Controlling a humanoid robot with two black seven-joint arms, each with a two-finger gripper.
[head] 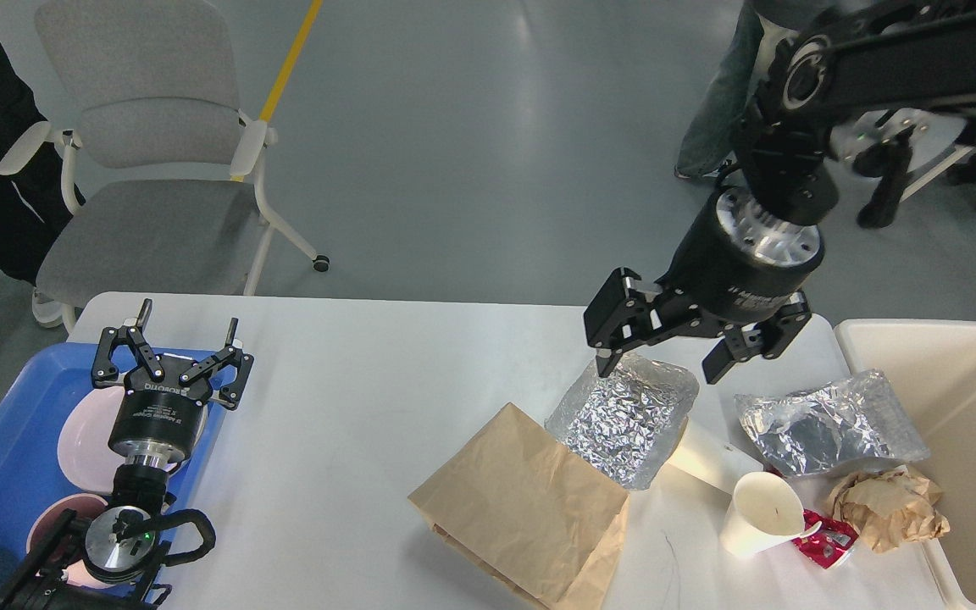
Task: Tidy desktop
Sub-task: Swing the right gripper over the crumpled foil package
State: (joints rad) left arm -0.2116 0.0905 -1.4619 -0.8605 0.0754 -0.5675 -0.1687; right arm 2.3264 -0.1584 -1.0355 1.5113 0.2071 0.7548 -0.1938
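The white bench [352,407] fills the near scene. A cream bin [962,398] stands at its right edge and a blue tray [5,457] at its left. The right end effector [662,360] hangs spread wide over a foil bag [623,419]. The left end effector [179,352] gapes wide above the tray.

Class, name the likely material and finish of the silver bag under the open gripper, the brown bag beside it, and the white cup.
Silver bag: probably metallised foil, shiny, with crinkled glints.
Brown bag: likely kraft paper, matte, softly creased.
White cup: seemingly paper, matte, with a rolled rim; a coating cannot be judged.
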